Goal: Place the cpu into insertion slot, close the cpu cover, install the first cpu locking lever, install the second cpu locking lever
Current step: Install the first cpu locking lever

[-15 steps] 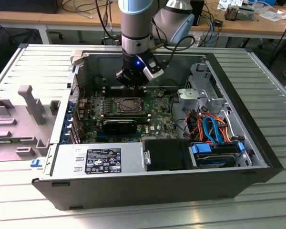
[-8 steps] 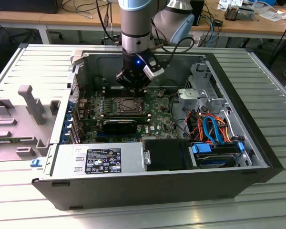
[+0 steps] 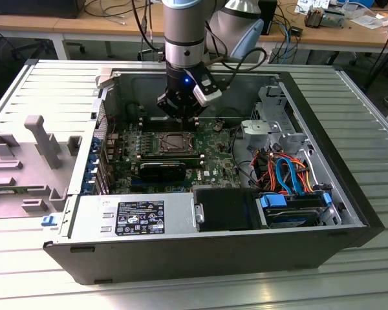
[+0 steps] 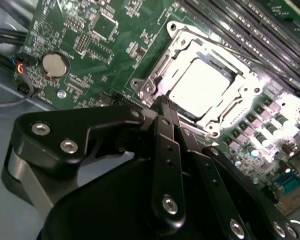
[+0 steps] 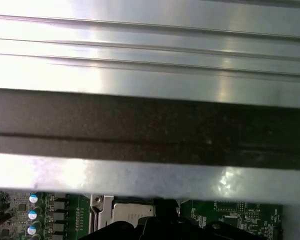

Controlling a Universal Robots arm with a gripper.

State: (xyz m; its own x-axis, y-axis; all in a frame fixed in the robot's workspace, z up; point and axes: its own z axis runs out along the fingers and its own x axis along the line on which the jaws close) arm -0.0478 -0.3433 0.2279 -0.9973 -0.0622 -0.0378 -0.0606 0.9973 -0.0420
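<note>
Green motherboard [image 4: 90, 45], silver cpu cover [image 4: 230, 107], pale, perhaps silver-grey cpu [image 4: 202, 85], black hand [image 4: 165, 107], blue cables [image 3: 288, 177]

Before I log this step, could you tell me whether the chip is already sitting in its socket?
Yes, in the second wrist view the silver chip lies inside the metal-framed socket.

**What you can't really make out here**

In the second wrist view the gripper [image 4: 166, 107] covers one corner of the slot [image 4: 250, 90], though its fingertips clearly sit tight together with nothing between them. The cpu [image 4: 202, 85] is blown out white, no surface detail. In the first wrist view the case wall [image 5: 150, 125] blocks most of the board, and the cover [image 5: 101, 210] is cut off at the picture's edge. In the exterior view the levers are too small to tell.
</note>
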